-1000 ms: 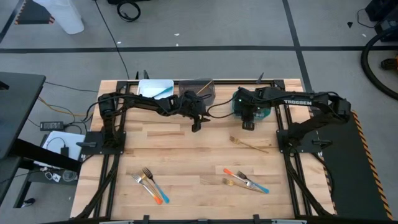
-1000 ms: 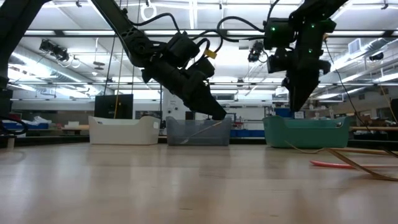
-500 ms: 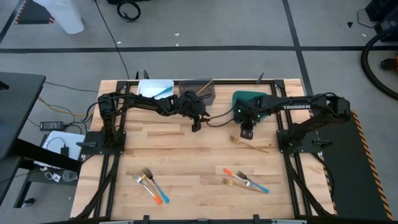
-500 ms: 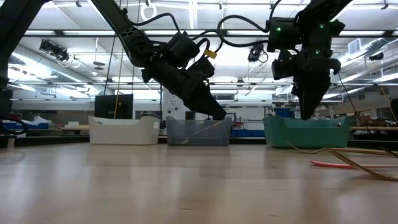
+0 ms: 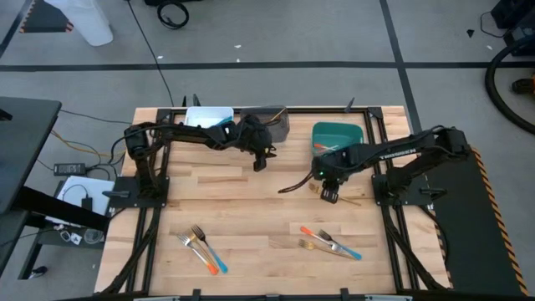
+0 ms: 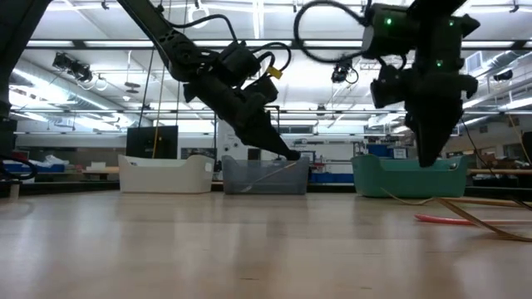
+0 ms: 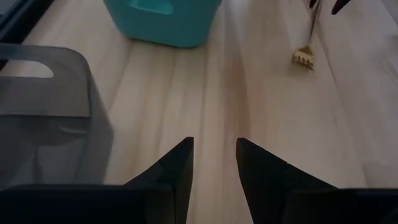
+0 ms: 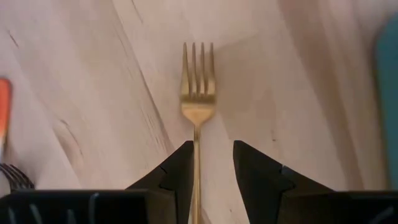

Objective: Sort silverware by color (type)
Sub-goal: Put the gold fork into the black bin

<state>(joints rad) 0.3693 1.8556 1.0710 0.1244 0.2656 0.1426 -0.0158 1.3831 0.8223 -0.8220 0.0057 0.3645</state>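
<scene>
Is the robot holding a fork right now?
No. The right gripper is open, straddling the golden fork lying on the wooden table. The left gripper is open and empty.

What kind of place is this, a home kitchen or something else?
Probably a robotics lab or workshop, not a kitchen: two robot arms are mounted on a wooden table, the ceiling carries long strip lights, and cables run over the grey floor.

My right gripper (image 8: 211, 163) hangs open over the golden fork (image 8: 198, 112), its handle running between my fingers with bare table (image 5: 251, 201) on both sides. The white bin (image 5: 207, 118), grey bin (image 5: 274, 121) and teal bin (image 5: 338, 136) wall the far edge. Fork clusters (image 5: 203, 248) lie near the front edge; the middle is free except for the golden fork.
</scene>
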